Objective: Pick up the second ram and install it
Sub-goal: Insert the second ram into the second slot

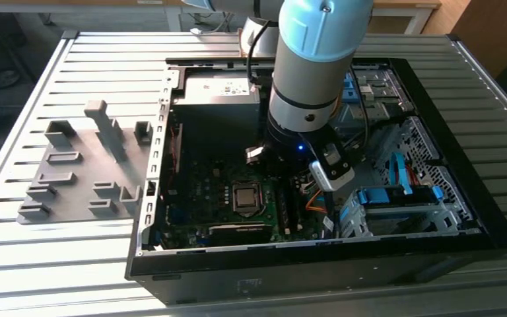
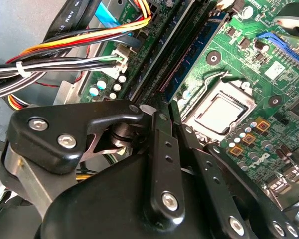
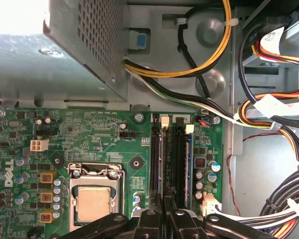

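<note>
blue and thin, the second ram stands on its long edge in a slot on the green board, just past the tips of the gripper in both wrist views. its long side runs straight away from the gripper, beside the silver chip. the jaws look nearly closed over the slots. i cannot tell if they pinch the ram.

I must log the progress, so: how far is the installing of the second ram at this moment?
Done, it seems: one ram stick stands in the slot nearer the processor socket, and another, a blue-edged stick, farther out. In hand: the gripper sits low over these slots; whether it grips anything is hidden. Left: I cannot confirm that either stick is fully latched.
</note>
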You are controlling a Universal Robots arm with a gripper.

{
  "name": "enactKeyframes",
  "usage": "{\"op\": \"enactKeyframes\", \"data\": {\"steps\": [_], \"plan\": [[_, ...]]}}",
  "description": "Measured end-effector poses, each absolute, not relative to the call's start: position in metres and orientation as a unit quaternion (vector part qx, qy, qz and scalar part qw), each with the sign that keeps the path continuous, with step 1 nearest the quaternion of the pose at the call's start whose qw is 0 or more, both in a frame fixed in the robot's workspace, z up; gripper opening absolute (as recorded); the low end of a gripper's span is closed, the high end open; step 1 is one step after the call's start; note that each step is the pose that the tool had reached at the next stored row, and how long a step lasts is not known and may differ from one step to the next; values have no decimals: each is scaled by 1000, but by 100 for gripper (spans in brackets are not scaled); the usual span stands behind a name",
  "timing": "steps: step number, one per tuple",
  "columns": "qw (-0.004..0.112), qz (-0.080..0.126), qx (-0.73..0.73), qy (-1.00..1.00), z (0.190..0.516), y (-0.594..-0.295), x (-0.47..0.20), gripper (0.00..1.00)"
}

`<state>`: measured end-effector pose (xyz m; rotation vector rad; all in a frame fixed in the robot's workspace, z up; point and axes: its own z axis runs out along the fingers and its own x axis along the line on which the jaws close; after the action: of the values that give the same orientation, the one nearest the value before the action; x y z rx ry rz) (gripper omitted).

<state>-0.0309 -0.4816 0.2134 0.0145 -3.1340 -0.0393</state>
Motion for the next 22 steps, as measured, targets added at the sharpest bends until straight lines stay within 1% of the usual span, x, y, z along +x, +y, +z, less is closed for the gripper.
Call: {"op": "enactKeyframes", "data": {"steps": [8, 12, 22], "plan": [[4, -13, 5, -1000, 214, -482, -31, 14], [4, -13, 5, -1000, 221, -482, -31, 14], [4, -12, -2, -1000, 222, -482, -28, 14]]}}
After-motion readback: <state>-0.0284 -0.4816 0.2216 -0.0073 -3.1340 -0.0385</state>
